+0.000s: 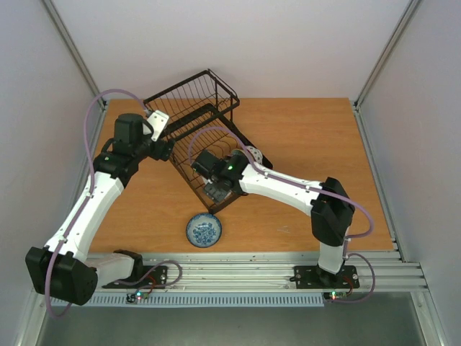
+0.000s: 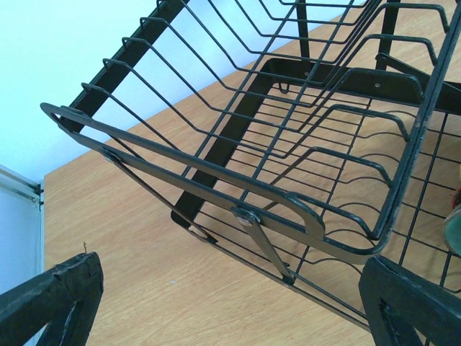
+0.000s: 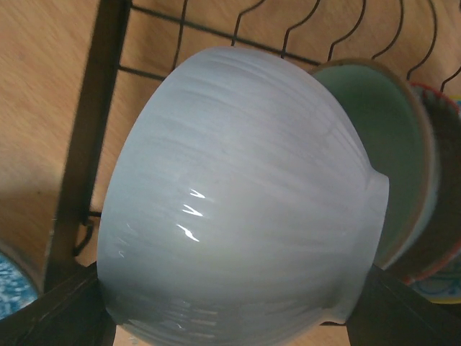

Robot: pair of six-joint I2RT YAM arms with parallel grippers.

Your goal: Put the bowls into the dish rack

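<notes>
**White bowl gripped at rack; one bowl outside it**

The brown wooden surface [image 1: 302, 144] carries a black wire dish rack [image 1: 189, 101]. The right pincer [image 3: 230, 317] is clamped on a plain white ceramic bowl [image 3: 238, 194]. This bowl is tipped sideways at the rack's near end, just beside a pale mint green bowl [image 3: 392, 144] and a pink-red patterned bowl [image 3: 443, 180] standing on edge in the slots. The left pincer [image 2: 234, 295] stands apart, holding nothing, beside the rack. A blue-and-white patterned bowl [image 1: 204, 231] sits on the surface nearby.
</notes>
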